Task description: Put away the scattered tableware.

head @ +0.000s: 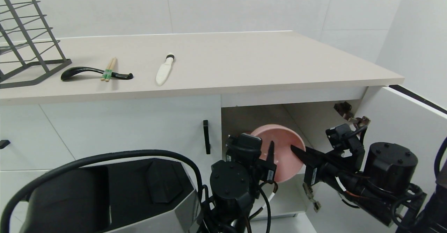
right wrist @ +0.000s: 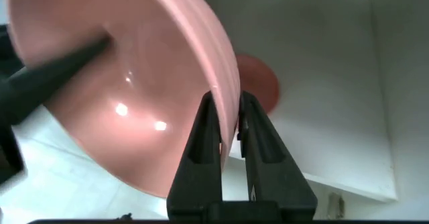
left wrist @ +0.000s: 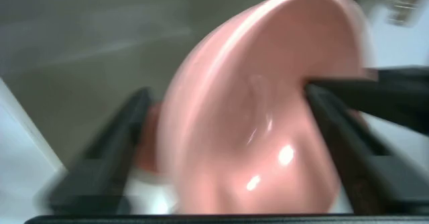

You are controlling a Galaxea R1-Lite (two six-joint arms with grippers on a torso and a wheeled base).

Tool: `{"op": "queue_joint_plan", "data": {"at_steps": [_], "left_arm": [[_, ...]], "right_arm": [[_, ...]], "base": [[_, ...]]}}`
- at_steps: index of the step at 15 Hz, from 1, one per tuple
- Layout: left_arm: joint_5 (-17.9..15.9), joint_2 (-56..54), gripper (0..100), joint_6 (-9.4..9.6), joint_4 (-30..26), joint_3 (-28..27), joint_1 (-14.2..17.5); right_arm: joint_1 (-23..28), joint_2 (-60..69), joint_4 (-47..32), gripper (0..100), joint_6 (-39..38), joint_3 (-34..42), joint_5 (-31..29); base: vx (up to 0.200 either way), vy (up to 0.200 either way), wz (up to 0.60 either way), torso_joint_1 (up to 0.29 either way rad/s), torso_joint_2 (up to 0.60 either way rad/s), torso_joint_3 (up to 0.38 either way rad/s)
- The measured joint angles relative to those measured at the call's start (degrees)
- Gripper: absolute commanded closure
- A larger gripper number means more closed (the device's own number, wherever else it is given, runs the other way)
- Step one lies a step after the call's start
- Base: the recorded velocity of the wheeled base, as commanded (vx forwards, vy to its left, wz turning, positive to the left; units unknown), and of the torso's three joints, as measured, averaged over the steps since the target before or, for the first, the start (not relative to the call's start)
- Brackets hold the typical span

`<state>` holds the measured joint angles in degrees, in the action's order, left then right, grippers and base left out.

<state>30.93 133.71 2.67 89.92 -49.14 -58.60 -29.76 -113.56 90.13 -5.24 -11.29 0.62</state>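
pink bowl [head: 281,140] tight in right pincer [right wrist: 228,102], left pincer [left wrist: 228,96] wide astride it, inside open cupboard [head: 314,116]

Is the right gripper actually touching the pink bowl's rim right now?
Touching. The right wrist view shows the right gripper shut on the rim of the pink bowl, one finger on each side of the wall, with no gap.

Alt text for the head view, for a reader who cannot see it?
The right end effector clamps the rim of a tilted pink bowl at an open lower cabinet, with the left end effector at the bowl's other side. On the counter above lie a black spoon, chopsticks and a white knife, beside a wire rack.
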Motion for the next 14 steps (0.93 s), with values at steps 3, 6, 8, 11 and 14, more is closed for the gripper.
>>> {"op": "queue_joint_plan", "data": {"at_steps": [3, 6, 8, 11, 14], "left_arm": [[-3.6, -2.9, 0, -2.27, -0.1, 5.8, -1.1], [-8.4, -9.7, 0, -3.86, 0.0, 14.2, -1.3], [-12.1, -13.8, 0, -4.47, 0.0, 18.1, -0.9], [-22.4, -18.8, 0, -4.67, 0.0, 25.4, -0.2], [-37.5, -23.4, 0, -4.34, 0.0, 31.9, 4.7]], "right_arm": [[1.9, -2.3, -0.1, 100, 0.0, 0.1, -0.1], [3.2, -5.0, -0.2, 100, -0.1, -0.7, -0.5], [3.5, -6.4, -0.2, 100, -0.1, -1.8, -0.6], [4.4, -7.5, -0.2, 100, -0.3, -2.8, -0.6], [5.0, -8.0, -0.2, 100, -0.5, -3.7, -0.7]], "base": [[0.000, 0.000, 0.00, 0.000, 0.00, 0.000], [0.000, 0.000, 0.00, 0.000, 0.00, 0.000], [0.000, 0.000, 0.00, 0.000, 0.00, 0.000], [0.000, 0.000, 0.00, 0.000, 0.00, 0.000], [0.000, 0.000, 0.00, 0.000, 0.00, 0.000]]}}
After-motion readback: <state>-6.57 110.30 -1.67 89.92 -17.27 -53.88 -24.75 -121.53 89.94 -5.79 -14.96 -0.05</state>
